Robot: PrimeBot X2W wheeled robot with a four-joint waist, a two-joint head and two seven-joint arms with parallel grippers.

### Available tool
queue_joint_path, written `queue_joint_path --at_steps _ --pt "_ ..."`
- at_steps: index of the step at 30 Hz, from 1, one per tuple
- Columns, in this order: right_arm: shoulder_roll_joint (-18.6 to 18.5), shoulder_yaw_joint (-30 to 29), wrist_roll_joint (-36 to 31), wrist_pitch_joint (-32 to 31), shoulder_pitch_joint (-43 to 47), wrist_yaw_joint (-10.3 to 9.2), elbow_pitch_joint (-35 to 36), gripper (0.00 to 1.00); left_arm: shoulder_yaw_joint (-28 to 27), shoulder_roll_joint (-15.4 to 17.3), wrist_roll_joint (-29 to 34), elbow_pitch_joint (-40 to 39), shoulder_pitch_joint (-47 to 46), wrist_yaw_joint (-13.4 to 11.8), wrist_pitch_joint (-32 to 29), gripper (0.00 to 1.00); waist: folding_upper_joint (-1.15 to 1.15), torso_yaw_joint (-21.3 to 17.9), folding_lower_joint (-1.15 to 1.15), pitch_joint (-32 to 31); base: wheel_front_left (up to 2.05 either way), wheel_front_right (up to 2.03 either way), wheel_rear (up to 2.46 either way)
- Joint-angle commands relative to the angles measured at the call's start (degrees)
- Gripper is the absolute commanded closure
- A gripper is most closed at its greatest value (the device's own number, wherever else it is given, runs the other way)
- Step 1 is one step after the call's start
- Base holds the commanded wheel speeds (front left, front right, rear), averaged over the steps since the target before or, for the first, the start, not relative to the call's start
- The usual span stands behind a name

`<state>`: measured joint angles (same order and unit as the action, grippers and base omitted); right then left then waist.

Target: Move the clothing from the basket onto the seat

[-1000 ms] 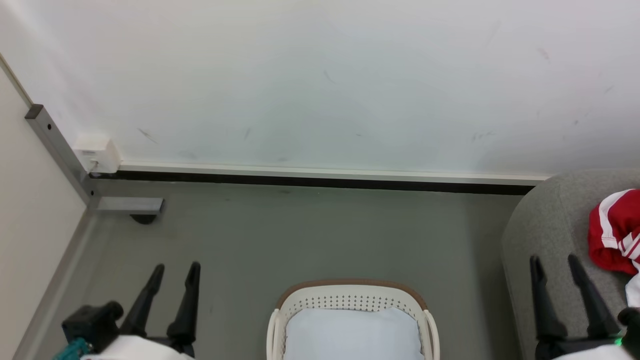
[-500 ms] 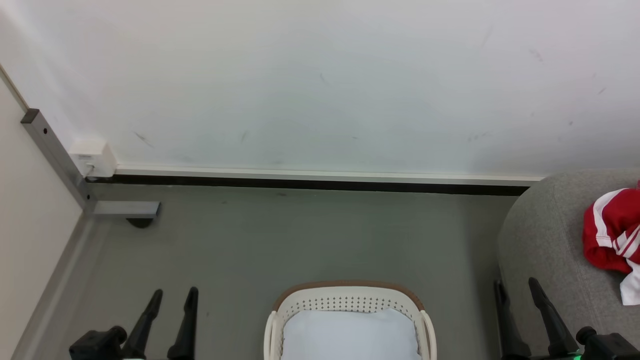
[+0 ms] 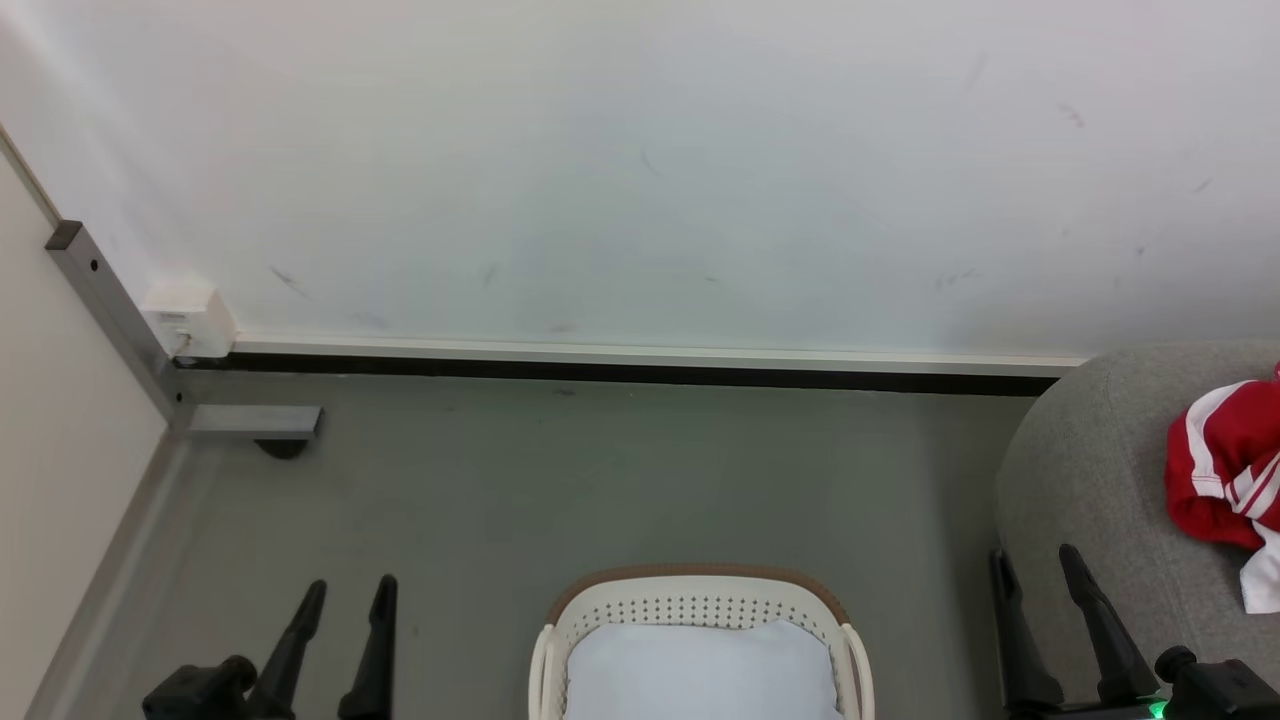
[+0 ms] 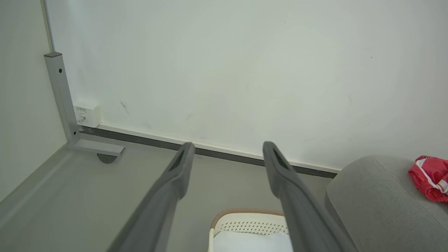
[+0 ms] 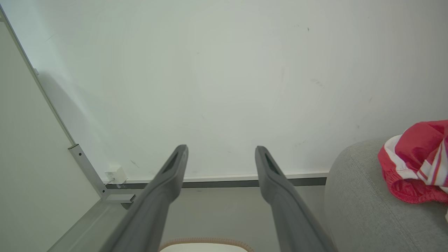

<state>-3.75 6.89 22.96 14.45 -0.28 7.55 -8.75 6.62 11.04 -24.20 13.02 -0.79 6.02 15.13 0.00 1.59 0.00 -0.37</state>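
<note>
We see a white wall [image 3: 640, 150], faintly scuffed, meeting a grey floor [image 3: 600, 480] along a white skirting strip [image 3: 640, 352] with a dark line beneath. In the left corner stands a grey metal post [image 3: 110, 300], with a small white box [image 3: 188, 315] touching it near its foot. A flat pale pad [image 3: 700, 670] lies at the bottom of the head view.

Basket [image 3: 700, 578] on grey floor [image 3: 600, 480], red clothing [image 3: 1215, 470] on seat [image 3: 1090, 470]

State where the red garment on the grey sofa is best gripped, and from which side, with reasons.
The red garment lies crumpled in a raised heap on the sofa. Probably best: pinch its humped red fold near the white stripe, coming down from above, since it stands proud of the sofa. The right gripper, jaws open, is nearest.
</note>
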Motion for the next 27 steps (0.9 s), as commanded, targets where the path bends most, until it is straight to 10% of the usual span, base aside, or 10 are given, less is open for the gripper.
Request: queue_joint_path --at_steps 1,5,6,27 --pt "-0.36 -0.17 0.48 0.24 -0.6 -0.13 0.01 0.0 -0.18 -0.18 0.84 0.29 -0.1 0.14 0.01 0.0 0.0 0.01 0.0 -0.01 0.0 0.0 0.0" --pt "-0.55 -0.03 0.45 0.31 -0.63 -0.13 -0.29 0.0 -0.74 -0.81 0.62 0.89 -0.26 0.62 0.01 0.0 0.0 0.01 0.0 -0.13 0.0 0.0 0.0" --pt "-0.1 0.04 0.25 0.11 -0.17 0.0 -0.27 1.0 -0.62 -0.97 0.25 0.97 -0.09 0.58 -0.01 1.0 0.0 0.01 0.0 -0.14 0.0 0.0 0.0" --pt "-0.35 -2.16 17.3 -4.21 -0.97 -0.01 -2.44 1.0 -3.48 -3.12 -15.87 1.72 -1.14 0.45 -5.22 1.0 0.0 -0.22 0.0 -0.08 0.0 0.0 0.0"
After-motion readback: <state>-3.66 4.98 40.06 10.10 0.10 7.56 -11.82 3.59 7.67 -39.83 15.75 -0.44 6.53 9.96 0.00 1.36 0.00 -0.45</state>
